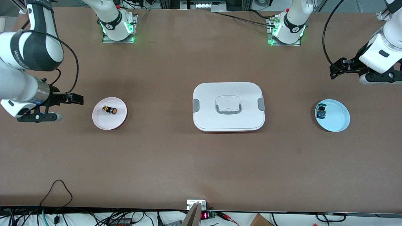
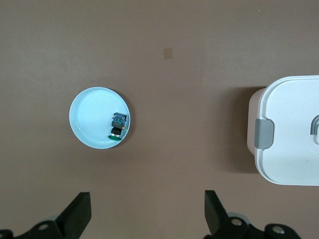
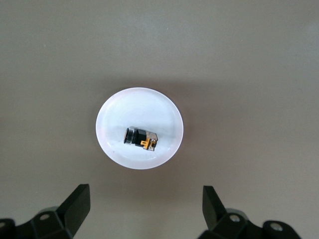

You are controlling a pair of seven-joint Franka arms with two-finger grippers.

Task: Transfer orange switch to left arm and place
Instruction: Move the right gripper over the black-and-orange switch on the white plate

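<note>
The orange switch lies on its side on a small pinkish-white plate toward the right arm's end of the table. The right wrist view shows the orange switch on that plate. My right gripper hangs open and empty over bare table beside the plate; its open fingers frame the right gripper gap. The white box with grey clips sits mid-table, and the box edge shows in the left wrist view. My left gripper is open and empty over bare table at the left arm's end, the left gripper holding nothing.
A light blue plate toward the left arm's end carries a small dark component with blue and green parts. The left wrist view shows that blue plate and component. Brown tabletop lies between the plates and the box.
</note>
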